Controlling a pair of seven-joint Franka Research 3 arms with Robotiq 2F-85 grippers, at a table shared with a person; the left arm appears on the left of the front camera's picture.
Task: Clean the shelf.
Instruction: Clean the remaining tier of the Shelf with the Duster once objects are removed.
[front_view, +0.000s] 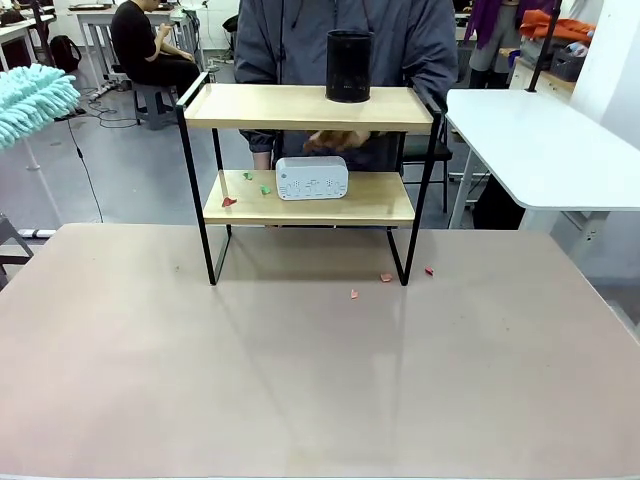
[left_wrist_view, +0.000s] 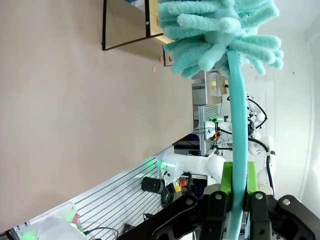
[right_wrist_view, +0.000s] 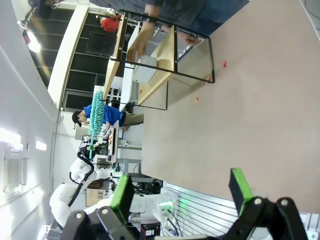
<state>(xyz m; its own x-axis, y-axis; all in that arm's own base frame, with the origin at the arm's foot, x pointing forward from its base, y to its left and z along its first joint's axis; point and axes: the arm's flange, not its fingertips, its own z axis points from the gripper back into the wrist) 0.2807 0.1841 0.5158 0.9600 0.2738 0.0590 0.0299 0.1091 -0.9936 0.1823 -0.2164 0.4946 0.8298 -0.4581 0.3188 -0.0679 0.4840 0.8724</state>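
Since it is only two light wooden boards in a thin black metal frame on four slim legs, the shelf is judged light, stiff and easy to slide or tip under a sideways push. The boards look smooth, so crumbs should sweep off readily. Best hold, if steadying is needed: a top corner of the frame or a side bar, not a board edge. Location: at the middle of the table's far edge, all four legs on the tabletop. Orientation: upright, with its long axis along that far edge and its open front facing the robot's side. Contents: top board, a black cylindrical holder; lower board, a white box-shaped clock, a red scrap and green scraps toward its left end. More red scraps lie on the table by the front right leg. A person's hand reaches in from behind, between the boards. Tool: teal fluffy duster, soft and yielding, its head raised off the table's left edge, well apart from the shelf. Left gripper: clamped on the duster's handle. Right gripper: jaws spread wide, holding nothing, above the table's near side.
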